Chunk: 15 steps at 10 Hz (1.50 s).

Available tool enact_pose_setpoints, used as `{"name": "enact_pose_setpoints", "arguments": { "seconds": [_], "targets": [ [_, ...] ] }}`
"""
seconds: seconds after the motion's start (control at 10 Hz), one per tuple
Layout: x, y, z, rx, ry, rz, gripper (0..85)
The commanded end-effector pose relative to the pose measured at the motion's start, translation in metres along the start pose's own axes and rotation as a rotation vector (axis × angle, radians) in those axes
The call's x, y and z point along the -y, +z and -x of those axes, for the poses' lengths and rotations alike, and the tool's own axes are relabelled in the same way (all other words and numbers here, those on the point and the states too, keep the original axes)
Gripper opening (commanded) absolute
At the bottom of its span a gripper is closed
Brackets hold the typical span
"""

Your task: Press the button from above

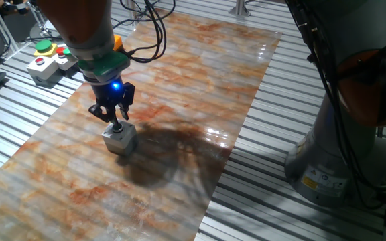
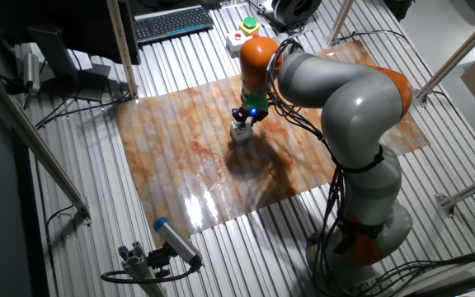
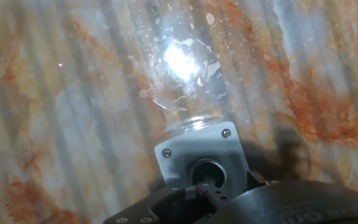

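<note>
We see the gripper [image 1: 115, 122] directly over the button [image 3: 206, 172], which caps a small grey box [image 1: 119, 138] on the marbled sheet [image 1: 179, 87]. We cannot tell how its jaws stand. The hand's body hides the box's lower edge.

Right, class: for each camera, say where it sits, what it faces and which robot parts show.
One fixed view: raised at the table's side, facing the gripper on the button box.
The other fixed view: high overhead, whole arm visible.
Hand view: on the hand, looking down at the dark button.
All share the box.
</note>
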<state>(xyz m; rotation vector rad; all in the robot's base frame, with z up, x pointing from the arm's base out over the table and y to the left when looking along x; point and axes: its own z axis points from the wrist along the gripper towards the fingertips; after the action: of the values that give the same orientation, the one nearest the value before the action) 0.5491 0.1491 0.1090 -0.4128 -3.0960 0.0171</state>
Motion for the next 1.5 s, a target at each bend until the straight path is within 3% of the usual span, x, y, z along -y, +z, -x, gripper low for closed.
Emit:
{"name": "enact_pose_setpoints", "arguments": {
  "seconds": [0.0,0.9,1.4],
  "targets": [
    [-0.0006,0.0016,-0.0011,0.003,0.001,0.000,34.0],
    [0.0053,0.0053,-0.0006,-0.001,0.006,0.008,34.0],
    [0.0041,0.0030,0.0045,-0.003,0.006,0.005,34.0]
  ]
}}
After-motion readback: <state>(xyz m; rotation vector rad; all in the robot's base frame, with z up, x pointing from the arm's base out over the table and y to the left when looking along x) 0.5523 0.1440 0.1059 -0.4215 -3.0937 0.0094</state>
